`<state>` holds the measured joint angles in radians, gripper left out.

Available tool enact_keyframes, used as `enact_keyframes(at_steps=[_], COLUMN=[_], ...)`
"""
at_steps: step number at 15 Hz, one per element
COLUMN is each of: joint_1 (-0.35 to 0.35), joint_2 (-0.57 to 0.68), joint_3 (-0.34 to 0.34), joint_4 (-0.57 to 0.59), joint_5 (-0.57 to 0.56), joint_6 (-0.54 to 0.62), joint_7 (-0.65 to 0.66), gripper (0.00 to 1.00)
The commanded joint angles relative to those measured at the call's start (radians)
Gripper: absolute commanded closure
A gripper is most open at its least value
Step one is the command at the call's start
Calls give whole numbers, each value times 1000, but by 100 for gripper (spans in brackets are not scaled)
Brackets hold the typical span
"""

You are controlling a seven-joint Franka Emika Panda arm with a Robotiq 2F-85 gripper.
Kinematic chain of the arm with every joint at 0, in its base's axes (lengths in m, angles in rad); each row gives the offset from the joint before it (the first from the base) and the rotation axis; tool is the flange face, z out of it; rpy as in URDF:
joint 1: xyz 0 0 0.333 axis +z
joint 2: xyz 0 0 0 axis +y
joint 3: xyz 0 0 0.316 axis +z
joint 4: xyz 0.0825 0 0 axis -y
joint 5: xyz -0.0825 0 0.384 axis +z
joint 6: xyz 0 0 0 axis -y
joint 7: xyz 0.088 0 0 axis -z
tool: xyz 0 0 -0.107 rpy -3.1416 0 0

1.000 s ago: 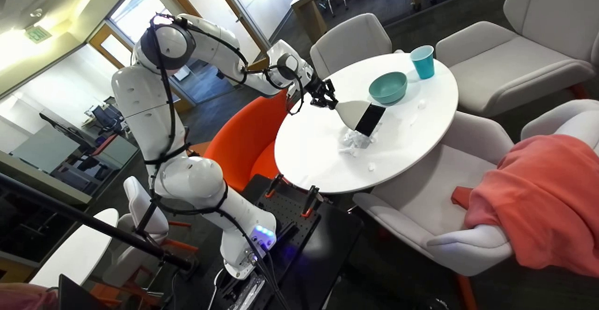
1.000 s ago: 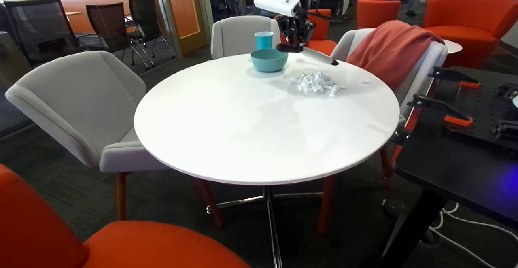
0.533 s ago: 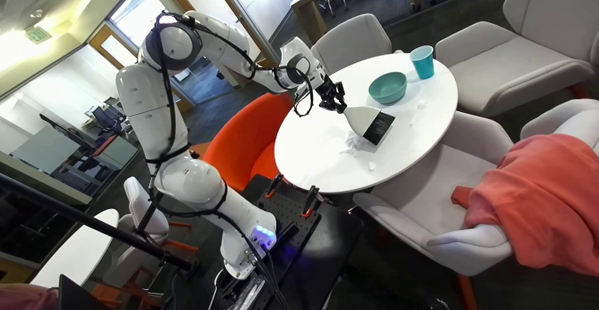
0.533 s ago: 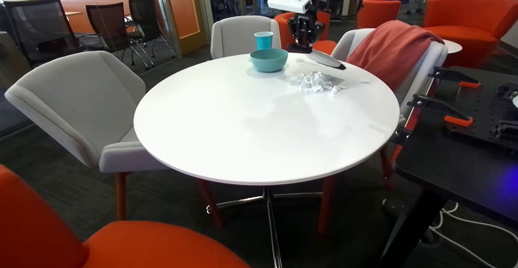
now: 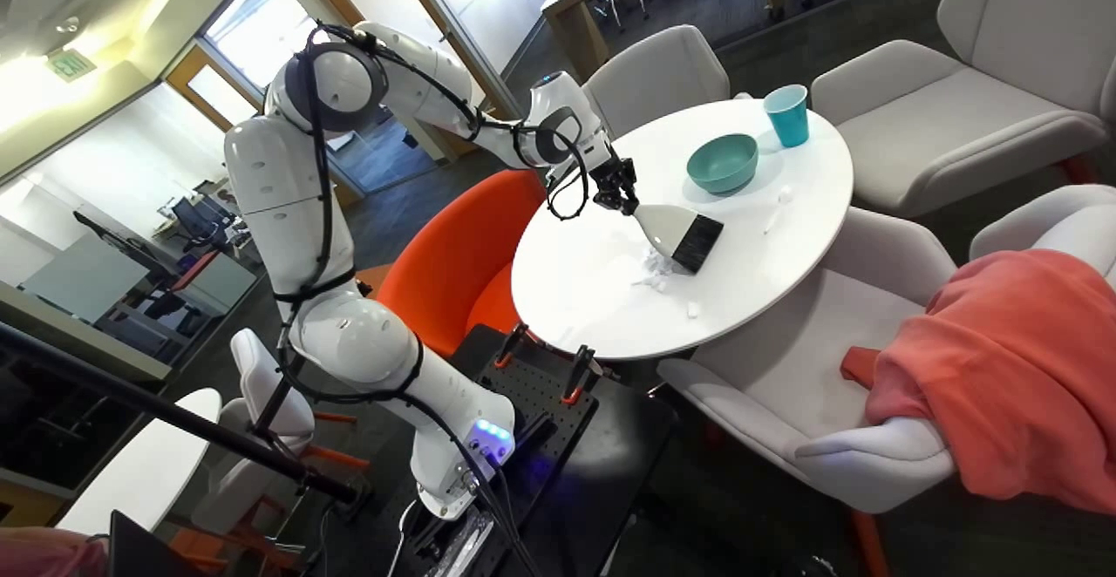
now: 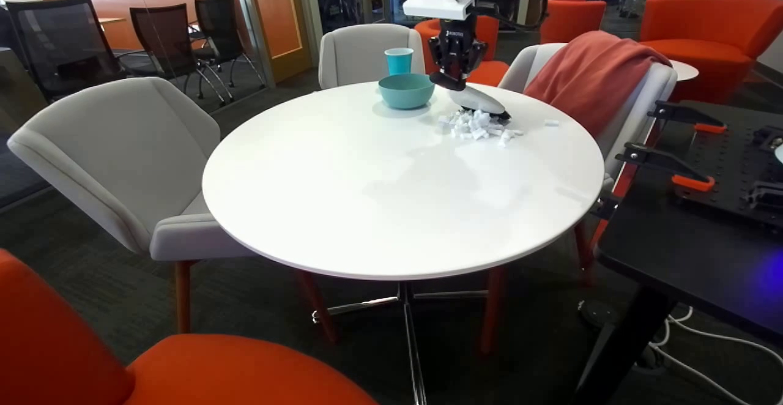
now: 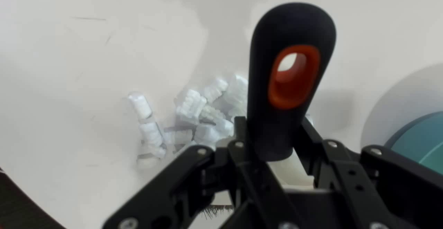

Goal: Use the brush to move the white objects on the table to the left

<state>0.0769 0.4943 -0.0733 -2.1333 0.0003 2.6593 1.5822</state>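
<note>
In an exterior view, a white robot arm (image 5: 353,342) rises from the lower middle and bends over to the center of the frame. Its black gripper (image 5: 624,200) is clamped on a wide, flat brush (image 5: 667,227). The brush slants down to the right and ends in black bristles (image 5: 699,244). A little pile of white pieces (image 5: 654,272) lies just to the lower left of the bristles. The pile sits on a round white table (image 5: 575,298), right of the center. One loose piece lies a bit below the pile. A teal bowl (image 5: 724,163) is above the brush, and a blue cup (image 5: 787,115) stands near it, in the upper right. An orange chair (image 5: 449,254) is at the table's left side. At the right edge, a red cloth (image 5: 1020,376) hangs over a pale chair (image 5: 802,359).

In an exterior view with the table (image 6: 379,209) in the middle, the brush (image 6: 480,100) tilts down right behind the pile (image 6: 477,126), above and right of the center. It is hard to tell if the bristles touch the pieces. Two black clamps (image 6: 654,159) with orange ends are at the right edge.

In the wrist view, two black fingers (image 7: 240,132) pinch the brush's black handle (image 7: 294,19), right of the center. The handle has an orange-edged hole. The white pieces lie left of it, and some look ribbed. Part of the bowl shows at the lower right.
</note>
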Motion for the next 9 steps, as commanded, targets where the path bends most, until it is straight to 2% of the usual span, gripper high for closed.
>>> enact_keyframes(at_steps=[1,9], joint_1=[28,117], joint_2=[-33,-66], joint_3=[25,99], joint_4=[-18,-48], joint_5=[50,110], joint_6=[-21,-38], joint_7=[-43,-22], gripper=[88,88])
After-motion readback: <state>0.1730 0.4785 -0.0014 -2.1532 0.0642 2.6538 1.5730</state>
